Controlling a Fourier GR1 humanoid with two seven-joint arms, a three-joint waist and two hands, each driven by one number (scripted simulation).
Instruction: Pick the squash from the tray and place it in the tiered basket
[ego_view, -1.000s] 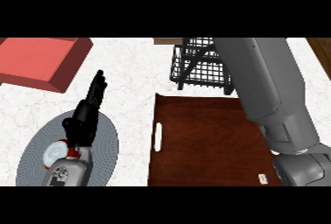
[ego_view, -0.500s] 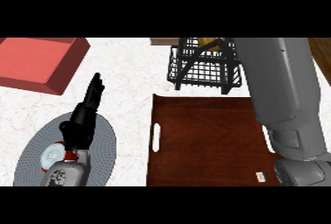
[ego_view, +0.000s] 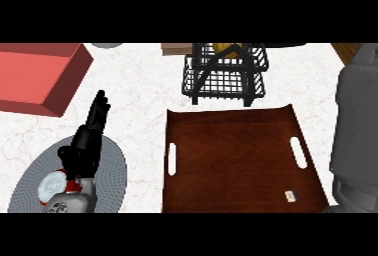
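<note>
The yellow squash (ego_view: 224, 50) lies in the top tier of the black wire tiered basket (ego_view: 221, 82) at the back centre, partly hidden by the wires. In front of the basket lies the brown wooden tray (ego_view: 232, 160) with nothing on it but a small label near its front right corner. My left hand (ego_view: 85, 145) rests at the left over a grey plate, fingers straight and pointing away from me. Only the grey right forearm (ego_view: 358, 135) shows, along the right edge beside the tray; the right hand itself is out of the view.
A red box (ego_view: 37, 75) sits at the back left. A round grey plate (ego_view: 111, 172) lies at the front left under my left forearm. A tan object (ego_view: 174, 48) stands behind the basket's left side.
The right forearm has swung right, off the basket and tray, uncovering the basket and the tray's right handle. The left hand has not moved.
</note>
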